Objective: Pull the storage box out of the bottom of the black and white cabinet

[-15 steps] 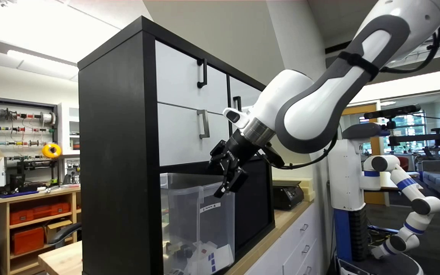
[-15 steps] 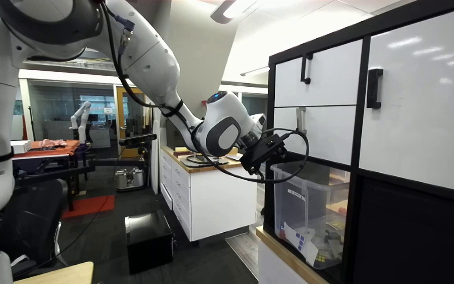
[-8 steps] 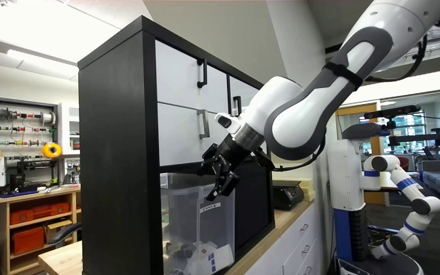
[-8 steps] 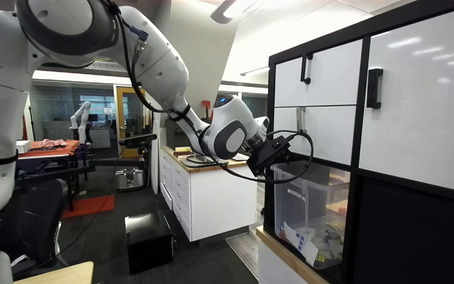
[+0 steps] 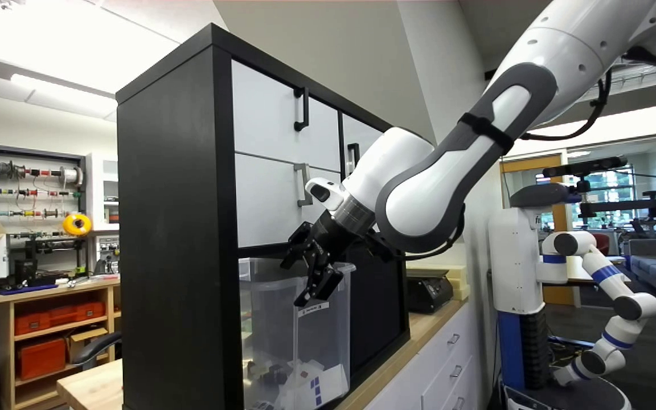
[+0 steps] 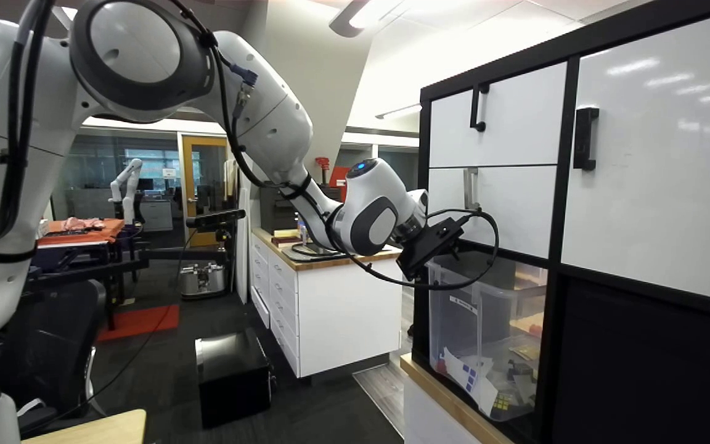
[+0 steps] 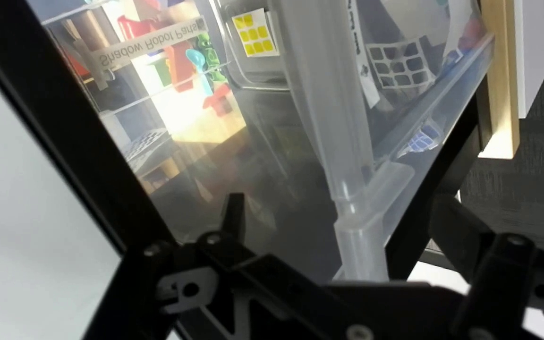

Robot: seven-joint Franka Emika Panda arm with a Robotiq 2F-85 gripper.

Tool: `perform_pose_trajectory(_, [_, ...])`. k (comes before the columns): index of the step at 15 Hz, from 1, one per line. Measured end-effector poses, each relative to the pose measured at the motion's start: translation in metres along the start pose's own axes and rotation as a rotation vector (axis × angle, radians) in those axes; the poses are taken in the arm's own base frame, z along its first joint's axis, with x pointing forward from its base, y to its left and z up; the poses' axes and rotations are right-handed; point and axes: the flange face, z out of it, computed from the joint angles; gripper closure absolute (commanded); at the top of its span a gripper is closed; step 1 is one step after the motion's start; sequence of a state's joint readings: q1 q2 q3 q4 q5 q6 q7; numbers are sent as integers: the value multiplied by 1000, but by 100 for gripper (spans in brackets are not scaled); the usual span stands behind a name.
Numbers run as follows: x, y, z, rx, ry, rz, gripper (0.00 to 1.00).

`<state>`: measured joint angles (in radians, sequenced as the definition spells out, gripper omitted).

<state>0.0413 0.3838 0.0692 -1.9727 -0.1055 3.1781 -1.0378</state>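
Note:
The storage box [image 5: 322, 336] is a clear bin with a thick rim, seated in the bottom compartment of the black and white cabinet [image 5: 168, 228]. Both also show in an exterior view, the box [image 6: 453, 327] and the cabinet [image 6: 644, 203]. My gripper [image 5: 294, 283] is open at the box's front rim. In the wrist view, the rim [image 7: 343, 141] runs between my spread fingers [image 7: 345, 217], one finger over the box's inside and the other outside its front. I see no finger closed on the rim. In an exterior view the wrist camera mount [image 6: 430, 246] hides most of the fingers.
A white drawer front with a grey handle [image 5: 304, 185] sits just above the gripper. The black shelf edge [image 7: 88, 165] runs close to one finger. A wooden counter [image 5: 385, 370] lies below the cabinet. A black cable [image 6: 392, 282] loops around the wrist.
The arm has moved in towards the box and slightly down, keeping the open gripper at the bin's rim. The box and cabinet have not moved.

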Motion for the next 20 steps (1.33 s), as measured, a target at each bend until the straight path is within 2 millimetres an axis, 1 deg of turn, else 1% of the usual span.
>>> perform_pose_trajectory(4, [2,-4,11,11,2,-2,53])
perform_pose_trajectory(5, [2,-4,12,12,3,-2,61])
perform_pose_trajectory(7, [3,-5,13,14,3,-3,73])
perform_pose_trajectory(9, [5,-7,14,21,5,-4,84])
perform_pose_trajectory(10, [6,-7,14,23,6,-5,91])
perform_pose_trajectory(11, [8,-9,14,27,6,-6,95])
perform_pose_trajectory(12, [9,-10,15,35,5,-7,93])
perform_pose_trajectory(15, [10,-14,14,51,2,-9,98])
perform_pose_trajectory(17, [11,-19,10,67,-4,-12,96])
perform_pose_trajectory(20, [8,-26,2,78,-11,-14,96])
